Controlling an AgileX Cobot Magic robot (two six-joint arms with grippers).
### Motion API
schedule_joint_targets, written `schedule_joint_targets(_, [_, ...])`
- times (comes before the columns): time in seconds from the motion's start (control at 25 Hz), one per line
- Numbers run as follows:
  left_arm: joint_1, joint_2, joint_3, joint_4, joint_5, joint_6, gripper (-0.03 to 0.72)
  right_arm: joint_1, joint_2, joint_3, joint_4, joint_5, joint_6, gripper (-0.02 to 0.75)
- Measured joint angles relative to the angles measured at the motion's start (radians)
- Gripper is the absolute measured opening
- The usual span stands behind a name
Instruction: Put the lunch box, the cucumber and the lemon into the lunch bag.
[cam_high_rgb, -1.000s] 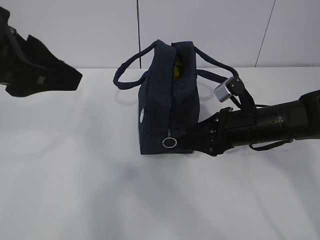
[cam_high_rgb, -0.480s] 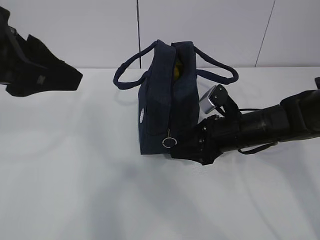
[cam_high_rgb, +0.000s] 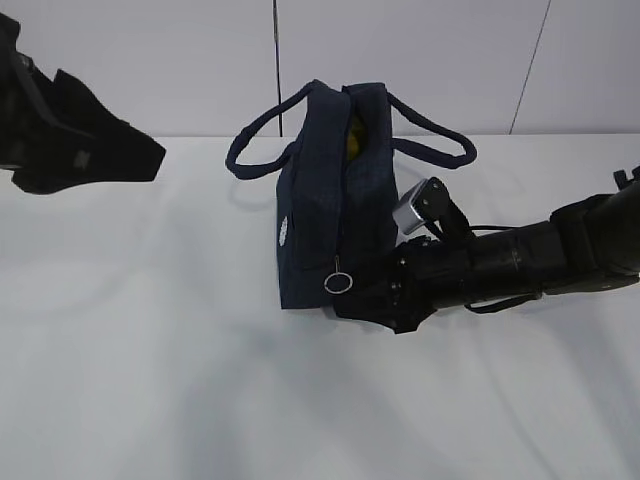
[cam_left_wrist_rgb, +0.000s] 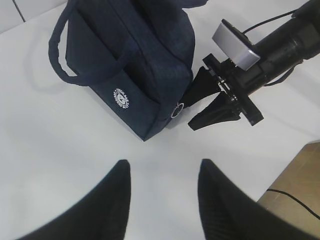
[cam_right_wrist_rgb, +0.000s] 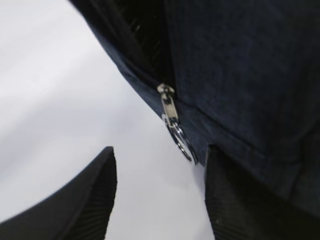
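Note:
The navy lunch bag (cam_high_rgb: 335, 200) stands upright mid-table, its end zipper partly open. A patch of the yellow lemon (cam_high_rgb: 353, 140) shows in the top gap. The lunch box and the cucumber are hidden. My right gripper (cam_high_rgb: 352, 293) lies low at the bag's front right corner. In the right wrist view it (cam_right_wrist_rgb: 160, 152) is open, and the silver ring pull (cam_right_wrist_rgb: 182, 142) hangs just inside its right finger (cam_right_wrist_rgb: 225, 190), ungripped. My left gripper (cam_left_wrist_rgb: 164, 167) is open and empty, held high to the left, looking down on the bag (cam_left_wrist_rgb: 135, 55) and the right gripper (cam_left_wrist_rgb: 189, 110).
The two loop handles (cam_high_rgb: 435, 150) stick out to either side of the bag. The left arm (cam_high_rgb: 80, 140) hovers at the far left. The white table (cam_high_rgb: 180, 380) spreads in front, and its edge with a cable (cam_left_wrist_rgb: 295, 200) shows in the left wrist view.
The right gripper has slid left and down along the bag's side, up to the ring pull. The bag and the left arm have stayed still.

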Motion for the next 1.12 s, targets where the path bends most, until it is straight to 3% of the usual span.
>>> schedule_joint_targets(0.36, [0.0, 0.0, 0.0, 0.004, 0.0, 0.0, 0.3, 0.0, 0.002, 0.0, 0.014, 0.053, -0.027, 0.372])
schedule_joint_targets(1.12, [0.0, 0.0, 0.0, 0.009, 0.0, 0.0, 0.267, 0.011, 0.026, -0.002, 0.021, 0.064, -0.032, 0.368])
